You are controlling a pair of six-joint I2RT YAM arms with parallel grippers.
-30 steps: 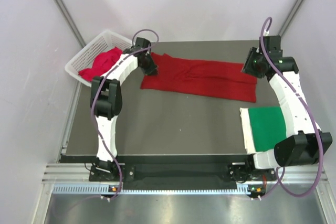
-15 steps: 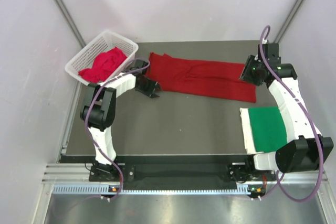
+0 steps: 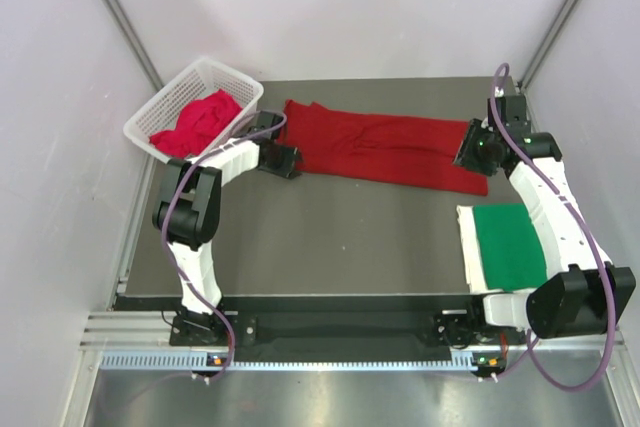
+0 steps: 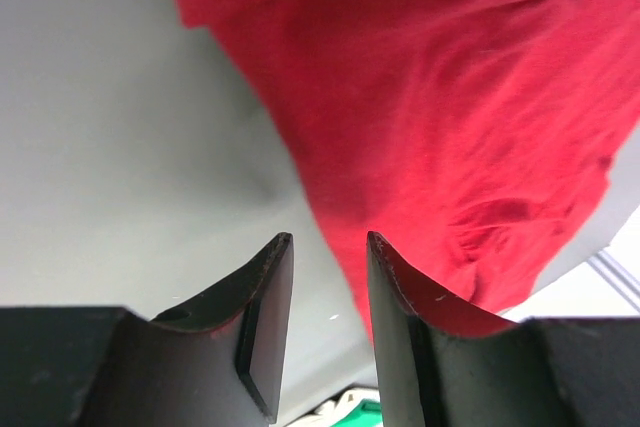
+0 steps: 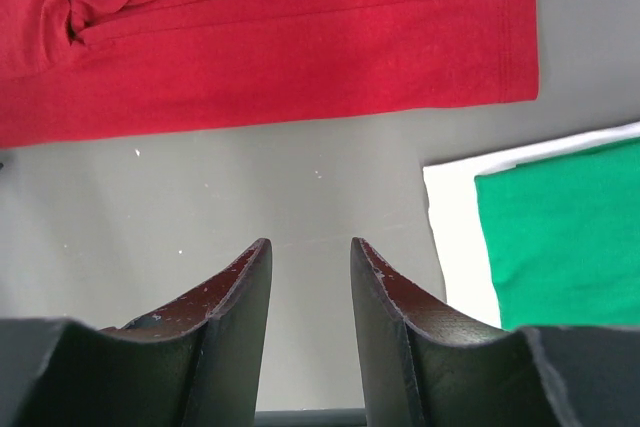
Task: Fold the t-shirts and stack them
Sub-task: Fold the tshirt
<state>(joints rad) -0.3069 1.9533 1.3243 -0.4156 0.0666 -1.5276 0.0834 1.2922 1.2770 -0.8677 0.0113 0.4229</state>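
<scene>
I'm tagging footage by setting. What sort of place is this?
Probably a robotics lab test cell: a left arm and right arm mounted at a dark table, bare white panels around it, and a basket holding a red t-shirt.

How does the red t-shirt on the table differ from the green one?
The red t-shirt lies as a long, wrinkled strip across the far side of the table; the green t-shirt is a compact, smooth rectangle at the near right. The red one spans far more width than the green. Both lie flat.
</scene>
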